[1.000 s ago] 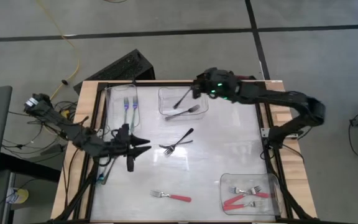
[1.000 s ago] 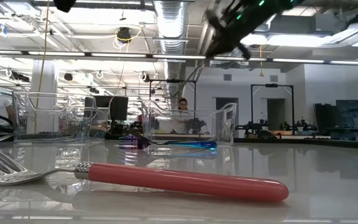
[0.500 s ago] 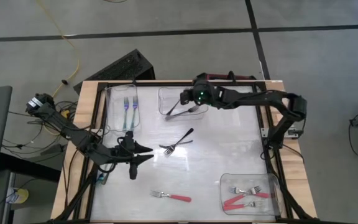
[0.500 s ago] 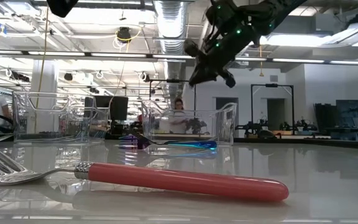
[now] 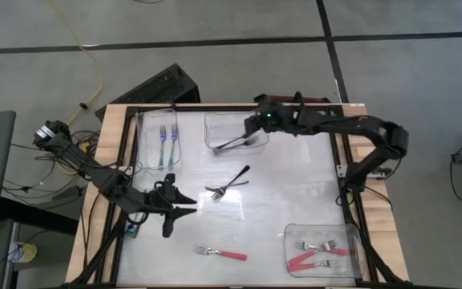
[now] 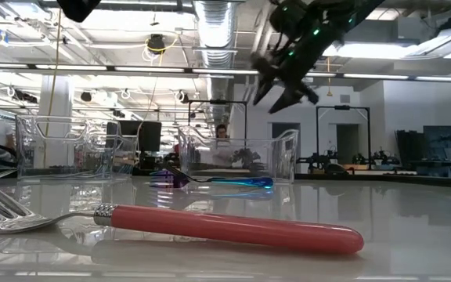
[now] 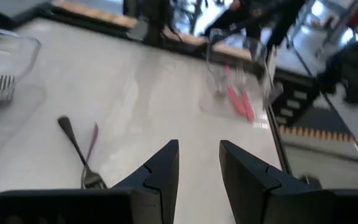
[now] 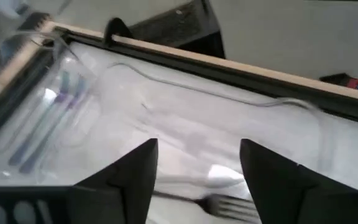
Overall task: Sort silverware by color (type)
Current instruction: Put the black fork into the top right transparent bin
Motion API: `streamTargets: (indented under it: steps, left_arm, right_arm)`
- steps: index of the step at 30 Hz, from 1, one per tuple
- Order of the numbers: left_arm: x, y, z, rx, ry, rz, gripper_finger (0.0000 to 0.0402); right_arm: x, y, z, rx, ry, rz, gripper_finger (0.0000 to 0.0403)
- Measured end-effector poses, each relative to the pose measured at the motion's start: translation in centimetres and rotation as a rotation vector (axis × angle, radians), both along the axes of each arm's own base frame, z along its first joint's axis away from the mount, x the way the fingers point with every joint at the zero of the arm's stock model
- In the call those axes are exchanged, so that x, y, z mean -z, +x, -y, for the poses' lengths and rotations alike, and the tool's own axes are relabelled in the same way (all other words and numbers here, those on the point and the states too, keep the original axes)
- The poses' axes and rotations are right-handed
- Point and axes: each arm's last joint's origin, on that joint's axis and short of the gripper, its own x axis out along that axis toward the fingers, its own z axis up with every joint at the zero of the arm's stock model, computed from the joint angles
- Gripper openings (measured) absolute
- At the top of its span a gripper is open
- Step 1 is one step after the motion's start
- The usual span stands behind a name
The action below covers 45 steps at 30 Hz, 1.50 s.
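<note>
My right gripper (image 5: 249,128) hangs open over the far middle clear tub (image 5: 212,120), where black-handled forks (image 5: 235,144) lie on the floor; one fork's tines (image 8: 232,204) show just under its fingers (image 8: 143,163). In the low view it (image 6: 283,84) stands above that tub (image 6: 237,157). My left gripper (image 5: 184,205) hovers open and empty near the table's left side, its fingers (image 7: 164,163) pointing level toward two crossed forks (image 5: 228,184) at mid-table. A red-handled fork (image 5: 223,254) lies near the front edge.
A far left tub (image 5: 144,144) holds blue-handled forks (image 5: 167,136). A near right tub (image 5: 351,241) holds red-handled forks (image 5: 315,250). Wooden edging and a dark frame (image 5: 350,160) run around the white table. A black box-like case lies beyond the far edge.
My right gripper has sunk toward the far middle tub and opened, letting go of the black-handled fork that hung from it; the fork now lies in the tub. My left gripper has shifted a little toward the near edge.
</note>
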Motion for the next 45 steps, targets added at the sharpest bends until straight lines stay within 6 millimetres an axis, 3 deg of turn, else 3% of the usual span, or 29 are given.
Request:
streamTargets:
  steps: [4,8,18,23,27,32,36,41,45]
  left_arm:
    - [0.6,-0.2,0.0,0.048,0.023,-0.067,0.0099]
    - [1.7,-0.6,-0.2,0.064,0.063,-0.175,0.0099]
    - [4.6,-2.5,-1.4,0.072,0.156,-0.533,0.0099]
    - [6.1,-4.0,-3.5,-0.094,0.039,-0.795,0.0099]
    - [5.9,-3.2,-4.4,-0.117,0.021,-0.769,0.0099]
    - [5.8,-1.7,-4.6,-0.021,0.044,-0.729,0.0099]
    - [6.8,-1.9,-5.0,-0.111,-0.009,-0.833,0.0101]
    - [8.5,-1.3,-4.9,-0.182,-0.011,-0.947,0.0116]
    - [9.7,0.3,-4.1,-0.083,0.008,-0.951,0.0146]
  right_arm:
    - [-2.2,-2.2,-0.8,-0.011,-0.005,-0.014,0.0259]
    - [-4.6,-3.7,-3.6,-0.118,0.005,0.025,0.0259]
    - [-6.8,-4.9,-16.5,-0.502,0.126,0.111,0.026]
    - [-6.1,-5.6,-22.6,-0.556,0.158,0.117,0.026]
    - [-4.8,-6.0,-26.2,-0.514,0.136,0.116,0.026]
    - [-2.7,-5.7,-28.9,-0.482,0.141,0.093,0.026]
    - [-1.5,-5.0,-30.1,-0.48,0.167,0.093,0.026]
    - [-0.8,-4.5,-30.8,-0.494,0.165,0.098,0.026]
    - [-0.7,-4.3,-30.7,-0.509,0.144,0.085,0.026]
